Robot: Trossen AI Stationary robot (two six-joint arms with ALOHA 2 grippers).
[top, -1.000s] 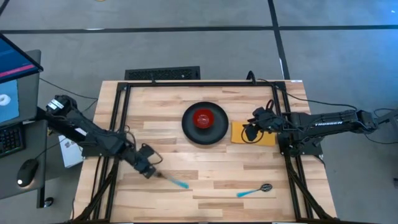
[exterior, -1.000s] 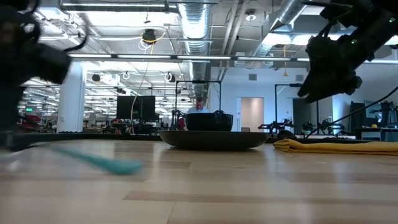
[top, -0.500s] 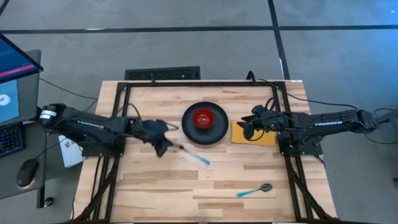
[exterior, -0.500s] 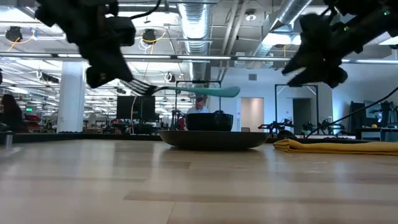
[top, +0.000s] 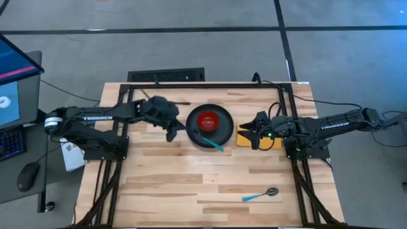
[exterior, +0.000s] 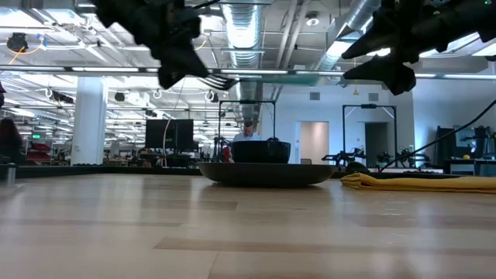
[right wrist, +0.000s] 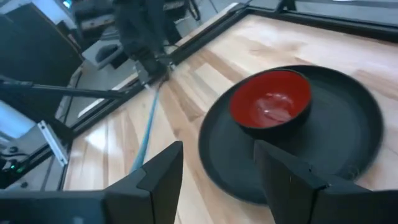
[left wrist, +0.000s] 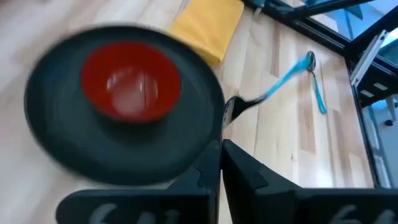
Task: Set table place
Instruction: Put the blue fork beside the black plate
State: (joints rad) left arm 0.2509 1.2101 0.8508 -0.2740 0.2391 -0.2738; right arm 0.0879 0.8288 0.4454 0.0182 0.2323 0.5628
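Left gripper (top: 170, 132): mine, hovering above the table just beside the plate's left edge; fingers clenched on the tine end of the blue-handled metal fork (top: 212, 142); handle juts out over the plate toward the right.
Fork: off the wood, held roughly level in the low view; its blue handle crosses the near-right rim of the round black plate (top: 222, 133).
Plate and bowl: plate sits mid-table on the pale butcher-block table (top: 191, 184); small red bowl (top: 208, 121) rests in its centre.
Napkin: yellow rectangular napkin (top: 245, 135) lies flat, just off the plate's right side.
Right gripper (top: 255, 132): mine too, poised over the napkin; fingers partly open, holding nothing.
Spoon: blue-handled metal spoon (top: 261, 194) lies near the front edge, well apart from the plate.
Risk: I pinch only the tines, so the long handle could pivot or slip; swinging low, it may clip the bowl or plate rim; my two wrists sit close and could collide over the napkin.
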